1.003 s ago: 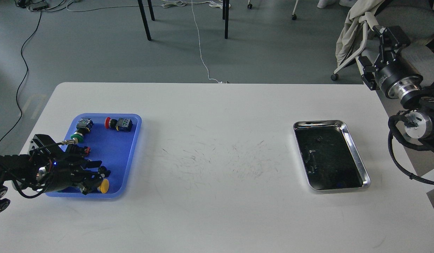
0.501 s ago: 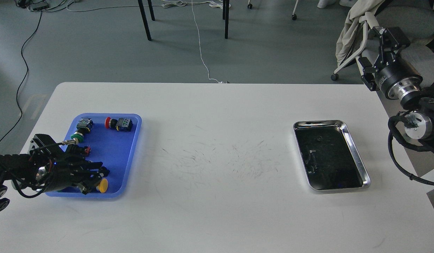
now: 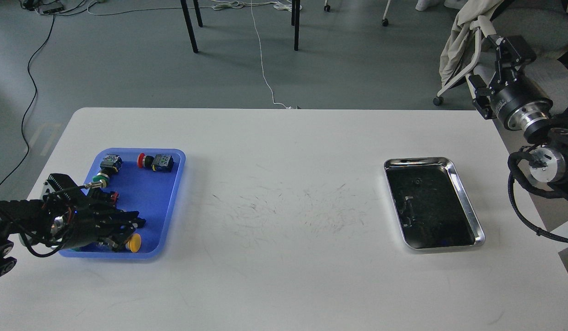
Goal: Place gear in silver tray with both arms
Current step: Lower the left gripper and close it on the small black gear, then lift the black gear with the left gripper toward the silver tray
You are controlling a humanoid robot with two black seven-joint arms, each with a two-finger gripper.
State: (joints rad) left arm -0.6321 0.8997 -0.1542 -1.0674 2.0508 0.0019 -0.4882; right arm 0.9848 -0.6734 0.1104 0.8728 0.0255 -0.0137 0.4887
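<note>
Left pincer (image 3: pixel 127 225) low in the blue tray (image 3: pixel 173 202), gap too dark to tell. Right pincer (image 3: pixel 493 69) spread, empty, beyond the silver tray (image 3: pixel 468 209). Parts there look small, rigid, light, slick; grip the squarish body.

This looks like a robotics lab or test room rather than a home. A scuffed white worktable (image 3: pixel 284 220) stands on a plain grey floor (image 3: pixel 127 59), with loose cables (image 3: pixel 29 73) trailing across it at ten and twelve o'clock and black table legs (image 3: pixel 190 27) beyond. At one o'clock a wheeled chair (image 3: pixel 454 69) is draped with a pale cloth, and at nine o'clock a blue plastic tray (image 3: pixel 171 202) holds industrial push-button switches (image 3: pixel 156 162).
</note>
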